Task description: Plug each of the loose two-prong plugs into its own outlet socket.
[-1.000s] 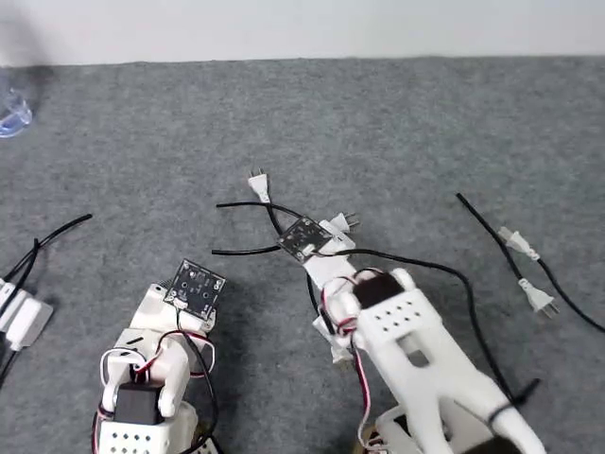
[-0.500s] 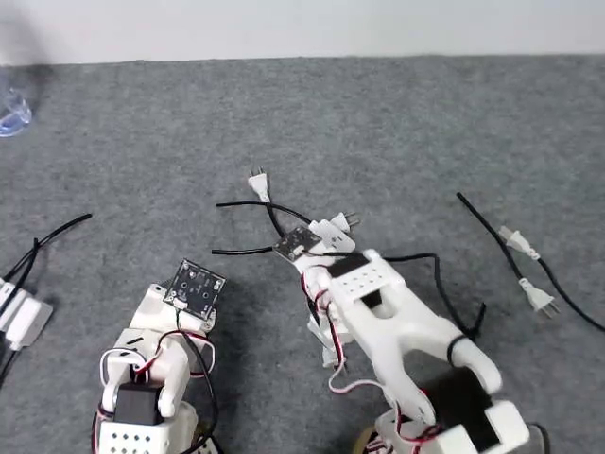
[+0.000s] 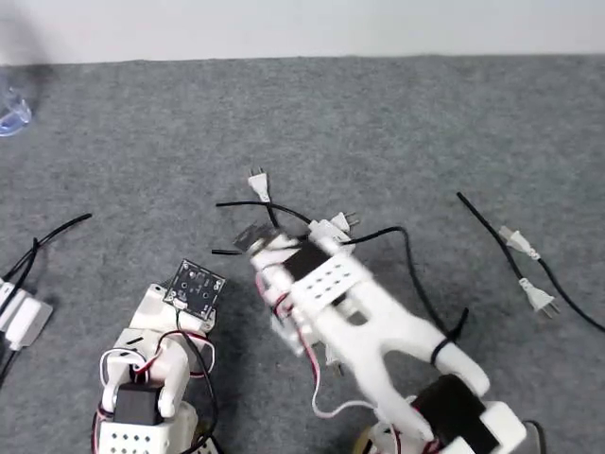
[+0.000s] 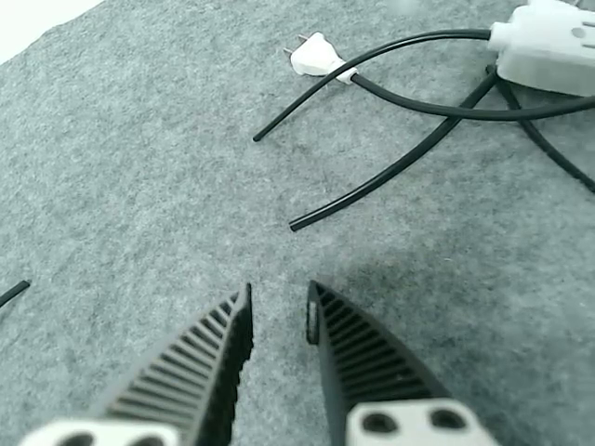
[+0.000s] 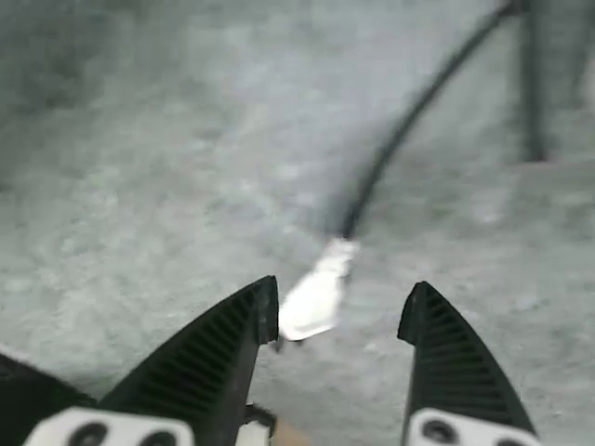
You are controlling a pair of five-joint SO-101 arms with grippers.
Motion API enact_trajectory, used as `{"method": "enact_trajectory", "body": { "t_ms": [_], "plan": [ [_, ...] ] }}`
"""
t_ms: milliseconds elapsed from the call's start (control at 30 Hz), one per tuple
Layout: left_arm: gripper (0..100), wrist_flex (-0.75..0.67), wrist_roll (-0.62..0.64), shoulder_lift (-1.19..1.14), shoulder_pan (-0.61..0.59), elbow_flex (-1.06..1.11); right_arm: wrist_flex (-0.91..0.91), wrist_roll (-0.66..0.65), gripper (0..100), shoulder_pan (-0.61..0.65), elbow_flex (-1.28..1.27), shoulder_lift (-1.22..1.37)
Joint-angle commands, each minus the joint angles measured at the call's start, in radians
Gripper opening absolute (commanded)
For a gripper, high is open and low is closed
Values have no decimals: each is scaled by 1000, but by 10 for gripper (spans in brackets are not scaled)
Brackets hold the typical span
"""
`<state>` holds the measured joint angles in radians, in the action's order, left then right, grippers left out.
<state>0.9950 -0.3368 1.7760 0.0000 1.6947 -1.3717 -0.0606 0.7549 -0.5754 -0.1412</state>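
Observation:
A white two-prong plug lies mid-mat on a black cable, and a second plug lies to its right beside the right arm. Two more plugs lie at the far right. My right gripper is open and low over the mat, and a white plug with its cable lies between and just beyond the fingers. My left gripper hovers near the front left, open by a narrow gap and holding nothing. Ahead of it lies a plug among crossing black cables.
A white block with black leads sits at the left edge. A clear plastic item is at the far left back. A black cable loops along the right arm. Bare grey mat stretches across the back.
The right arm has swung left and stretched out low over the crossed cables, dragging its own looped cable along. The left arm has stayed put.

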Motion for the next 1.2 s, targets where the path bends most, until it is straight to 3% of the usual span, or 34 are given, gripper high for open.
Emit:
{"method": "enact_trajectory", "body": {
  "t_ms": [0, 167, 333, 467, 533, 600, 667, 800, 1033, 1167],
  "plan": [
    [89, 6, -9, 12, 6, -10, -18, 26, 219, 91, 28, -16],
    [90, 18, -11, 12, 8, -10, -12, 25, 219, 94, -52, -15],
    [90, 18, -11, 12, 8, -10, 154, 8, 217, 77, -203, -15],
    [90, 18, -11, 12, 8, -10, 249, -133, 195, 15, -282, -15],
    [90, 18, -11, 12, 8, -10, 271, -203, 111, -28, -305, -15],
    [90, 18, -11, 12, 8, -10, 283, -255, 0, -87, -308, -15],
    [90, 18, -11, 12, 8, -10, 280, -293, 45, -159, -308, -15],
    [90, 18, -11, 12, 8, -10, 248, -420, 13, -328, -261, -27],
    [90, 18, -11, 12, 8, -10, -16, -591, 9, -677, 107, -27],
    [90, 18, -11, 12, 8, -10, -51, -700, 9, -863, 288, -16]
  ]
}}
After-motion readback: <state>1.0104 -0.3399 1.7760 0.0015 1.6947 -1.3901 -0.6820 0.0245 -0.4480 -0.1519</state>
